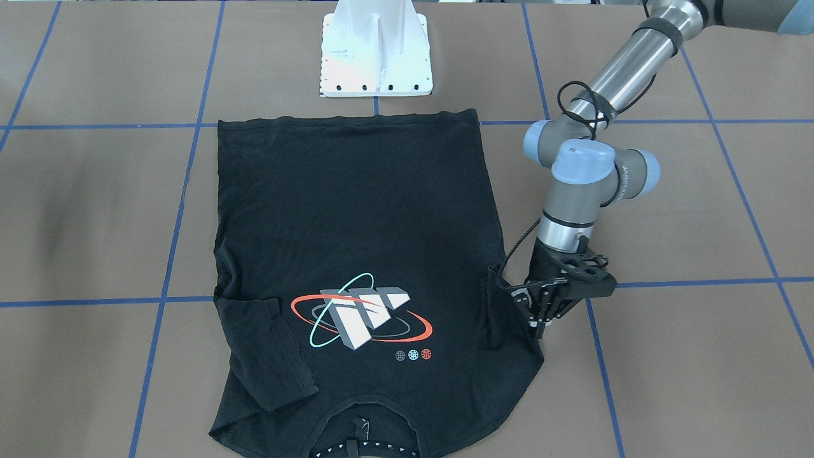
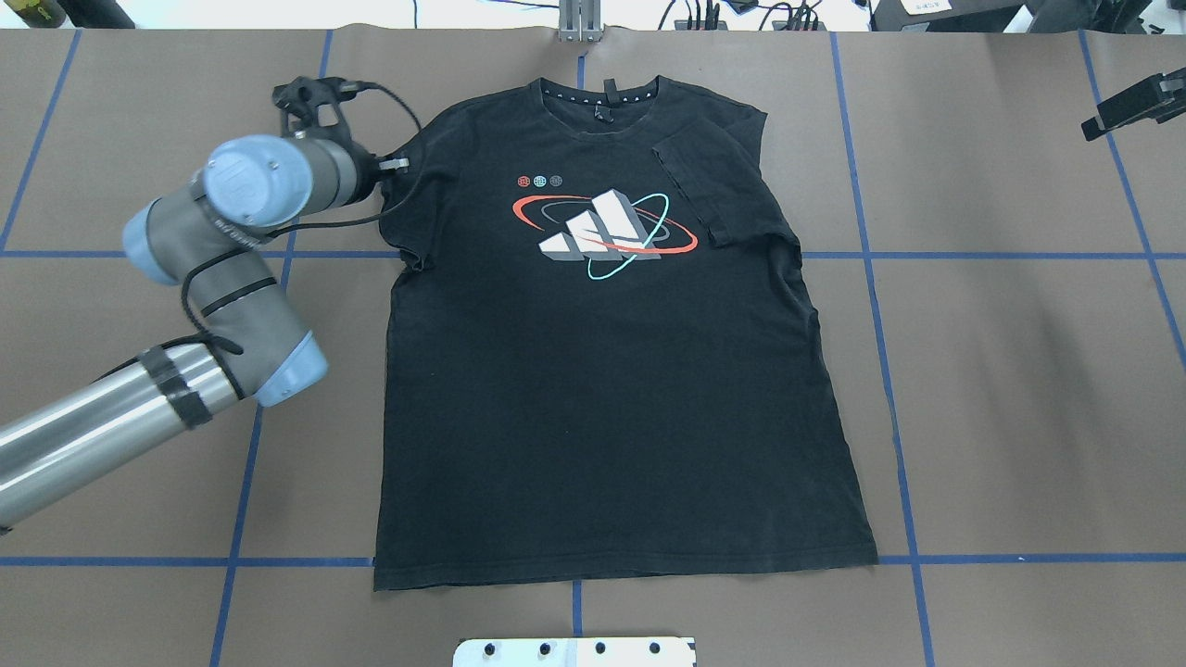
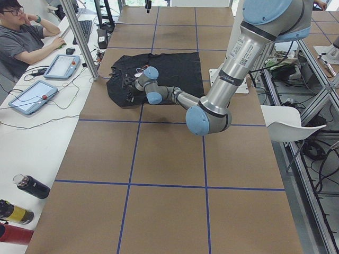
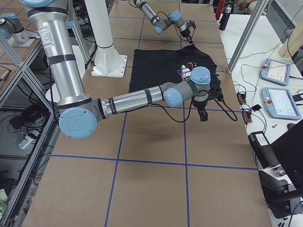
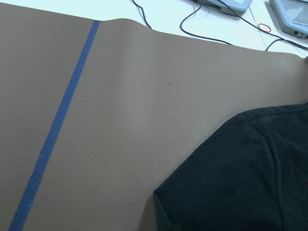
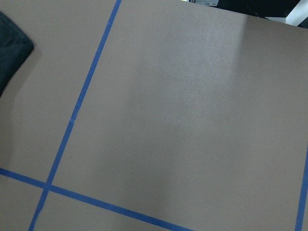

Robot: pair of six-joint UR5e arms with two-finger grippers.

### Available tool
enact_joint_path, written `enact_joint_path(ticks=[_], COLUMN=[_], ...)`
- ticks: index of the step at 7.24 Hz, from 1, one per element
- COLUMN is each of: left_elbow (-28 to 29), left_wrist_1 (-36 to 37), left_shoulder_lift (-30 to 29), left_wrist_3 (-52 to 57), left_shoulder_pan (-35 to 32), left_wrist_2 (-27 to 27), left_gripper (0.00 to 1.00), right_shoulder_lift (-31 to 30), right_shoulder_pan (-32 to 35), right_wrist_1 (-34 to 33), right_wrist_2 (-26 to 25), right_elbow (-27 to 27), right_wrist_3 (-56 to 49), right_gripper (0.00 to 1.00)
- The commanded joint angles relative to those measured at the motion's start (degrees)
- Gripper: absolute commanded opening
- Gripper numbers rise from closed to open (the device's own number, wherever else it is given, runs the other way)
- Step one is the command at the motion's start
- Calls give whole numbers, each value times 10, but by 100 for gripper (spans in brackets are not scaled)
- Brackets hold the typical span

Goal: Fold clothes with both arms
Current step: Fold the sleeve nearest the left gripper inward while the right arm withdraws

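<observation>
The black T-shirt (image 1: pixel 356 222) (image 2: pixel 602 389) lies flat, graphic up, collar away from the robot. Its sleeve on my right side (image 2: pixel 700 190) is folded in over the chest. My left gripper (image 1: pixel 540 324) points down at the other sleeve (image 1: pixel 509 318), fingers close together and shut on its bunched edge. The left wrist view shows that sleeve (image 5: pixel 240 183) on the brown table, no fingers in view. My right gripper (image 4: pixel 203 115) hangs over bare table beside the shirt, partly in the overhead view (image 2: pixel 1130 106). I cannot tell whether it is open. The right wrist view shows only a shirt corner (image 6: pixel 9 43).
The white pedestal base (image 1: pixel 375 57) stands just behind the shirt's hem. Blue tape lines (image 2: pixel 871 255) cross the brown table. An operator (image 3: pixel 26 37), tablets (image 3: pixel 32 95) and bottles (image 3: pixel 29 186) are along the far side bench.
</observation>
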Motion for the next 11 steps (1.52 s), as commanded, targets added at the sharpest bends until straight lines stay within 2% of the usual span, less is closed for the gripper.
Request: enact_joint_path(ticks=[1, 2, 4, 8, 9, 10, 11], left_elbow=[2, 6, 53, 61, 59, 49, 10], left_wrist_1=[97, 133, 135, 133, 129, 127, 134], left_shoulder_lift=[-68, -95, -135, -154, -155, -155, -146], left_wrist_3=[-1, -6, -22, -29, -23, -12, 6], left_shoulder_pan=[0, 2, 20, 36, 38, 38, 37], left_wrist_2=[1, 1, 25, 26, 26, 21, 12], left_gripper=[0, 0, 0, 0, 63, 100, 100], right_shoulder_lift=[0, 0, -1, -1, -1, 0, 0], right_shoulder_pan=[0, -1, -1, -1, 0, -1, -1], right_wrist_1=[0, 0, 0, 0, 0, 0, 0], right_wrist_2=[0, 1, 1, 1, 1, 1, 1], right_elbow=[1, 3, 3, 4, 4, 4, 7], right_wrist_3=[1, 7, 14, 14, 15, 15, 19], right_gripper=[100, 100, 100, 100, 100, 100, 100])
